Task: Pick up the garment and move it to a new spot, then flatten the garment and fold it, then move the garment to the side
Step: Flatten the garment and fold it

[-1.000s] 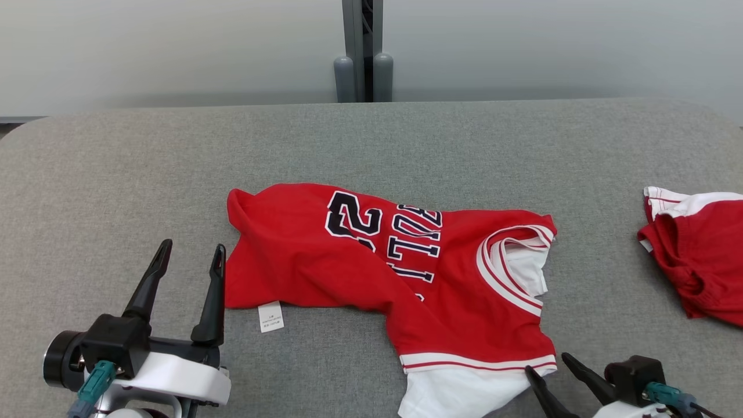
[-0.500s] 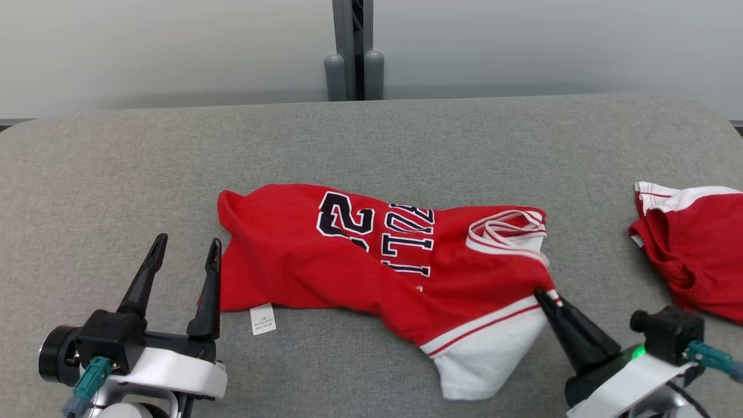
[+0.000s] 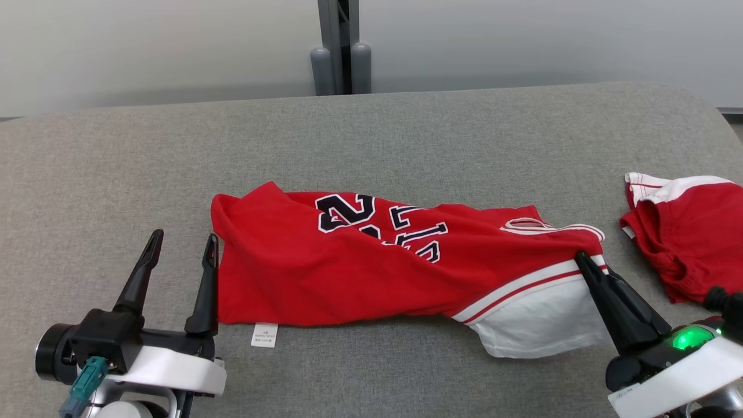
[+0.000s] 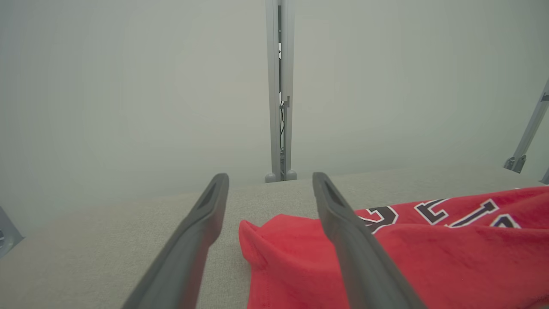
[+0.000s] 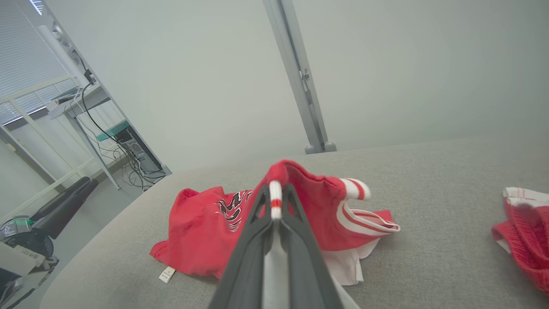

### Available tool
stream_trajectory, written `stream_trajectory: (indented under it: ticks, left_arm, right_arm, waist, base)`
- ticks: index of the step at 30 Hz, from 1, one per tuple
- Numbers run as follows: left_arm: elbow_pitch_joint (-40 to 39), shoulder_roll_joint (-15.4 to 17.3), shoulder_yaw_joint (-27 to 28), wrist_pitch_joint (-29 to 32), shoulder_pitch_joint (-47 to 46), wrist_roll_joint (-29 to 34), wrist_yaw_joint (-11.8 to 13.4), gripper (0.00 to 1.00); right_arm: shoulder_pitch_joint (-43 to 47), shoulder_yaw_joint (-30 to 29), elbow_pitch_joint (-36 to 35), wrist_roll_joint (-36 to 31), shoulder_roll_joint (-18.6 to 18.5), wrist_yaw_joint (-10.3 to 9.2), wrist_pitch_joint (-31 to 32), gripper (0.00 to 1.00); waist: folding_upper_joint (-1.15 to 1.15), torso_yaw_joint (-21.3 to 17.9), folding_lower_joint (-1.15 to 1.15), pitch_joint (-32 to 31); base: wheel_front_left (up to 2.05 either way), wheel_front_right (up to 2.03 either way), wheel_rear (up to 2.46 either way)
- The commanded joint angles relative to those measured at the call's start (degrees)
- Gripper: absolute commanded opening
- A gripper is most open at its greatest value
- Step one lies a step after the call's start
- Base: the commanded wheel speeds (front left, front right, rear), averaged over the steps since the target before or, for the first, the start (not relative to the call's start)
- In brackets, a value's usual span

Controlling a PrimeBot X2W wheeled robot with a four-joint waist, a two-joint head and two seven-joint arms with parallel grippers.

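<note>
Pick-up step: right tool (image 3: pixel 580 257) clenched on striped sleeve trim of the garment (image 3: pixel 348 273), left tool (image 3: pixel 184 237) released beside its hem; next, likely, left tool grips that hem for lifting clear.

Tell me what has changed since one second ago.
The right gripper shut on the jersey at its striped sleeve trim and lifted it forward, stretching it toward the robot's right. The left gripper stayed open beside the hem; the red shorts did not move.

Upright left pincer (image 3: pixel 185 235) spread wide, right pincer (image 3: pixel 579 257) clamped tight, slanting up-left
</note>
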Motion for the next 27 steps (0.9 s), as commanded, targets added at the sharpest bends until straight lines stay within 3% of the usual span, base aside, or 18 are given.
stream_trajectory:
  ticks: [1, 5, 7, 9, 16, 17, 19, 20, 21, 27]
  left_arm:
    - [-0.28, 0.33, 0.11, -0.12, -1.37, -0.27, 0.23, 1.0]
    - [-0.23, 0.26, -0.62, 0.29, -2.43, -0.14, -0.45, 1.0]
    - [-0.13, 0.32, -1.02, 0.37, -3.16, -0.06, -0.74, 1.0]
    - [-0.13, 0.19, -1.41, 0.36, -4.33, 0.09, -1.04, 1.0]
    - [0.62, -0.18, -2.38, -0.08, -6.82, 0.46, -1.85, 1.0]
    - [1.55, -0.63, -3.13, -0.59, -8.25, 0.47, -2.51, 1.0]
    - [1.93, -0.74, -3.31, -0.82, -8.85, 0.51, -2.59, 1.0]
    - [2.18, -0.79, -3.44, -0.98, -8.88, 0.51, -2.68, 1.0]
    - [2.44, -0.84, -3.53, -1.06, -9.02, 0.49, -2.74, 1.0]
    - [3.7, -0.73, -3.0, -1.86, -9.37, 0.02, -2.31, 1.0]
  right_arm:
    - [-1.11, -0.54, 0.64, 0.1, 0.75, 0.04, 0.51, 0.0]
    - [-5.89, -0.7, 8.56, -0.12, 2.51, 0.04, 0.42, 0.0]
    - [-9.08, -0.19, 13.97, -1.78, 1.41, 0.07, -0.27, 0.0]
    - [-12.17, 0.96, 19.32, 0.62, 2.47, 0.09, -1.01, 0.0]
    - [-22.62, 4.28, 34.65, 2.26, 0.71, 0.08, -6.87, 0.0]
    - [-27.93, 7.19, 42.58, 4.04, -0.26, 0.08, -10.51, 0.0]
    - [-29.74, 8.78, 45.32, 5.17, -0.67, 0.08, -11.89, 0.0]
    - [-30.39, 9.52, 46.48, 6.25, -0.7, 0.08, -12.58, 0.36]
    - [-30.8, 10.08, 47.3, 7.12, -0.61, 0.08, -13.19, 1.0]
    - [-27.97, 8.6, 49.21, 11.03, -3.4, 0.09, -19.7, 1.0]
  waist:
    - [0.0, -0.31, 0.0, 0.46]
    - [0.0, -0.31, 0.0, 1.52]
    - [0.0, 0.01, 0.0, 2.35]
    - [0.0, 0.46, 0.0, 3.42]
    - [0.0, 2.39, 0.0, 7.05]
    - [0.0, 3.48, 0.0, 8.56]
    - [0.0, 3.79, 0.0, 8.96]
    - [0.0, 3.84, 0.0, 9.05]
    - [0.0, 3.83, 0.0, 9.1]
    - [0.0, 2.66, 0.0, 7.9]
  base:
    - [0.0, 0.0, 0.0]
    - [0.0, 0.0, 0.0]
    - [0.0, 0.0, 0.0]
    - [0.0, 0.0, 0.0]
    - [0.0, 0.0, 0.0]
    - [0.0, 0.0, 0.0]
    - [0.0, 0.0, 0.0]
    - [0.0, 0.0, 0.0]
    - [0.0, 0.0, 0.0]
    - [0.0, 0.0, 0.0]
